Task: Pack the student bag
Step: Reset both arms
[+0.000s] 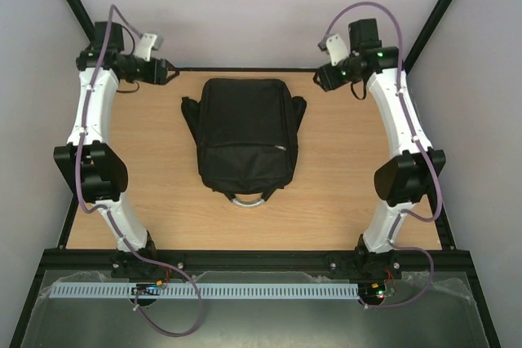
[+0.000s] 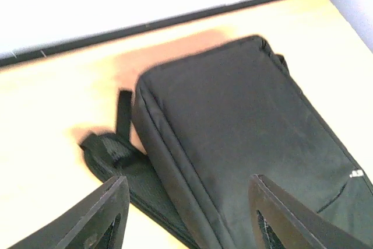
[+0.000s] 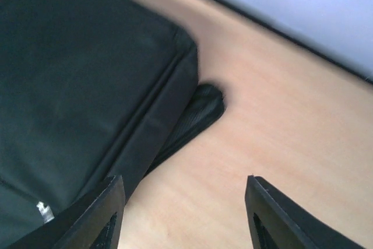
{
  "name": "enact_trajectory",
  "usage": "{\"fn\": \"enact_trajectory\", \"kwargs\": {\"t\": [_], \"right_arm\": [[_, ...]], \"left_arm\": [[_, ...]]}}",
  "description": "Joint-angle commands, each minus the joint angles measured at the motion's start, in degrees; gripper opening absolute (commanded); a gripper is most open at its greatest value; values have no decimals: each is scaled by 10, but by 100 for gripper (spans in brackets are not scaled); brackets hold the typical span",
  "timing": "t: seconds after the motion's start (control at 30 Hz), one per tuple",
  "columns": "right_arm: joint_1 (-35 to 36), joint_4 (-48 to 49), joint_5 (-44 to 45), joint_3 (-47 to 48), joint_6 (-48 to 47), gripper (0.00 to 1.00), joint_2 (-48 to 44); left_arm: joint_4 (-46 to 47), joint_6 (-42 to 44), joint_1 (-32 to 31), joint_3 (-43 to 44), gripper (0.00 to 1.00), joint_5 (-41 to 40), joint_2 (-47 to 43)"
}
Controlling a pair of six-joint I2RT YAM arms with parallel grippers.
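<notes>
Your left gripper (image 2: 187, 180) hangs with its jaws wide apart and nothing between them, above the wood beside the far left edge of the bag (image 1: 245, 132). A strap (image 2: 116, 153) pokes out onto the surface (image 1: 351, 177) just beside that edge. Your right gripper (image 3: 185, 180) is spread just as wide and is empty, above bare wood beside the bag's far right corner. The bag lies flat mid-surface, handle (image 1: 251, 198) toward the arm bases. You have open wood to its left, right and near side. The black rail (image 1: 245, 69) at the far edge runs close to the bag's far end.
</notes>
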Motion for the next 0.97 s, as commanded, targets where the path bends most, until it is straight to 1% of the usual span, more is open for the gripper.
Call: {"fn": "enact_trajectory", "kwargs": {"t": [0.0, 0.07, 0.1, 0.13, 0.17, 0.2, 0.23, 0.27, 0.3, 0.37, 0.43, 0.5, 0.6, 0.67, 0.77, 0.93], "right_arm": [[-7, 114, 45, 27, 62, 63, -45], [-8, 136, 51, 28, 93, 71, -53], [-9, 137, 48, 27, 104, 77, -57], [-8, 135, 36, 23, 110, 80, -61], [-9, 132, 24, 15, 114, 88, -66], [-8, 130, 15, 1, 119, 98, -72], [-9, 128, 9, -14, 125, 100, -79], [-9, 127, 6, -29, 133, 99, -86], [-9, 127, 2, -49, 139, 99, -94], [-8, 148, 24, -97, 171, 99, -119], [-8, 186, 89, -153, 232, 99, -145], [-8, 212, 169, -204, 268, 99, -166], [-8, 225, 248, -254, 286, 100, -182], [-8, 228, 259, -279, 286, 100, -192], [-8, 230, 240, -299, 281, 100, -207], [-8, 230, 221, -325, 278, 99, -219]], "left_arm": [[-48, 25, 7, 89, 59, -21, 6], [-42, 24, 7, 114, 61, -23, 1], [-36, 21, 8, 120, 63, -24, -4], [-29, 17, 9, 123, 64, -23, -9], [-23, 13, 10, 123, 66, -21, -16], [-17, 11, 11, 120, 69, -21, -24], [-12, 10, 12, 116, 74, -22, -31], [-4, 8, 12, 107, 93, -24, -43], [7, 1, 12, 89, 98, -30, -54], [42, -31, 12, 33, 99, -64, -82], [71, -73, 12, -44, 99, -112, -111], [75, -80, 14, -86, 99, -114, -130], [98, -92, 14, -167, 99, -119, -156], [114, -109, 14, -202, 99, -151, -173], [122, -116, 14, -232, 99, -187, -188], [128, -132, 14, -264, 99, -182, -197]]}}
